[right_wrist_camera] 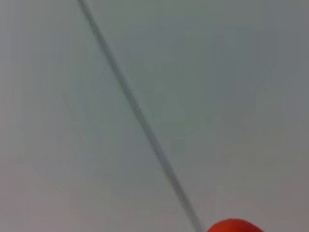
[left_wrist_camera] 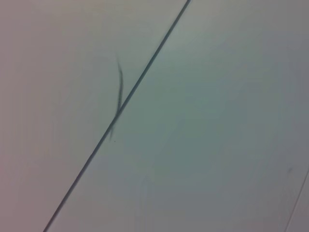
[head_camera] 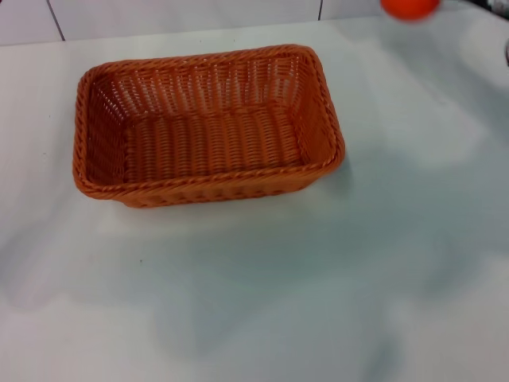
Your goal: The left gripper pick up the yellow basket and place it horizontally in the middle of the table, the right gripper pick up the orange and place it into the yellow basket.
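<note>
Neither tool shows clearly in any view, so whether either is parted or closed cannot be told. Nearest in the head view lies bare, glossy white worktop (head_camera: pixel 262 302). Beyond it sits the yellow basket (head_camera: pixel 208 126), a rectangular orange-brown wicker weave with braided rim and sloping sides, lying lengthwise across the middle, nothing inside. Farthest, at the right rear edge, the round, smooth orange (head_camera: pixel 409 7) appears, well apart from the basket; the right wrist view catches its curved top (right_wrist_camera: pixel 235 225).
</note>
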Controlling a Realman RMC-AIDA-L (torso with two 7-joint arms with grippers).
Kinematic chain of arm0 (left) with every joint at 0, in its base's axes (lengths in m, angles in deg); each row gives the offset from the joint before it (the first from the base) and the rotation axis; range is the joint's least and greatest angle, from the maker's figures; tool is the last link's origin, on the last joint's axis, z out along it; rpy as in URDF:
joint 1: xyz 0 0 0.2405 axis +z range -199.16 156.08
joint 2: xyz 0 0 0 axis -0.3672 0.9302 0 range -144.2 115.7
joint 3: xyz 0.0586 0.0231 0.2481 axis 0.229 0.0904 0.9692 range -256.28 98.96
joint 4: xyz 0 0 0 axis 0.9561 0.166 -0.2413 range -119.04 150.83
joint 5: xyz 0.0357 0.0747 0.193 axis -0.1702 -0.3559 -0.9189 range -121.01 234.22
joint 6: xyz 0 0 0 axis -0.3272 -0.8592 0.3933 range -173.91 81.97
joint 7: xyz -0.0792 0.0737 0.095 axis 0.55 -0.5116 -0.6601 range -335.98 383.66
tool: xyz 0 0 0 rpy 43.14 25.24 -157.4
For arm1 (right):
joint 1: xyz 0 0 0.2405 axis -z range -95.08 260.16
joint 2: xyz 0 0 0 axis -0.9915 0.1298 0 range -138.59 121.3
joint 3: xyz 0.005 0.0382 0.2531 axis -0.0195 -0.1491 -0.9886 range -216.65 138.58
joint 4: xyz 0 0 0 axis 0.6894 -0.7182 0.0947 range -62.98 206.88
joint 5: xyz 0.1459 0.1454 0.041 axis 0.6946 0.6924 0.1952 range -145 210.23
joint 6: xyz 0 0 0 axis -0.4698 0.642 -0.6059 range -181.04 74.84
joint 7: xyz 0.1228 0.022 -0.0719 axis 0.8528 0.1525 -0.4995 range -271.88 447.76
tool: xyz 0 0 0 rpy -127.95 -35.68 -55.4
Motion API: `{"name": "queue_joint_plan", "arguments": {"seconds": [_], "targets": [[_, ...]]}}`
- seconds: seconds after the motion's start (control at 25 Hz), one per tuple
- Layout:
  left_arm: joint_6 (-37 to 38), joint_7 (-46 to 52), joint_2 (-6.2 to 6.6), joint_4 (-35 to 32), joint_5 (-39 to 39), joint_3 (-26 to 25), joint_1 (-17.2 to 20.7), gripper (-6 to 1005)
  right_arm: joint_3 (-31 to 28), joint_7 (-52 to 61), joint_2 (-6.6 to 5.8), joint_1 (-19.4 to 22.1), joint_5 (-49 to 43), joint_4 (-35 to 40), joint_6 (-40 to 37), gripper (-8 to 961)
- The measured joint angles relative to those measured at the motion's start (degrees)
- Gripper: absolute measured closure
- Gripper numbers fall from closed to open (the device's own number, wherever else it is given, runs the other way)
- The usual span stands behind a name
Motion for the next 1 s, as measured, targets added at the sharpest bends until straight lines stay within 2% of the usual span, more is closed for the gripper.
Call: {"name": "queue_joint_plan", "arguments": {"seconds": [0.16, 0.28, 0.48, 0.72, 0.84, 1.0], "targets": [[0.08, 0.00, 0.00, 0.21, 0.07, -0.02, 0.07, 350, 0.67, -3.13, 1.71, -1.28, 5.62, 0.05, -10.52, 836], [0.08, 0.00, 0.00, 0.66, 0.08, -0.16, 0.07, 351, 4.69, -4.66, 3.26, -3.86, 5.13, 0.27, -15.03, 861], [0.10, -0.15, 0.00, 1.20, 0.09, -0.40, 0.10, 353, 15.23, -5.92, 4.34, -7.98, 0.23, 1.12, -14.37, 841], [0.17, -0.18, 0.00, 1.25, 0.17, -0.45, 0.32, 352, 16.68, -6.23, 5.04, -9.10, -2.42, 1.30, -12.82, 817], [0.18, -0.18, 0.00, 1.25, 0.18, -0.50, 0.34, 352, 15.22, -6.39, 5.05, -8.31, -1.99, 1.61, -12.83, 606], [0.19, -0.30, 0.00, 1.39, 0.58, -0.54, 0.33, 352, 11.03, -8.42, 5.39, -5.92, 0.04, 2.54, -13.19, 409]]}}
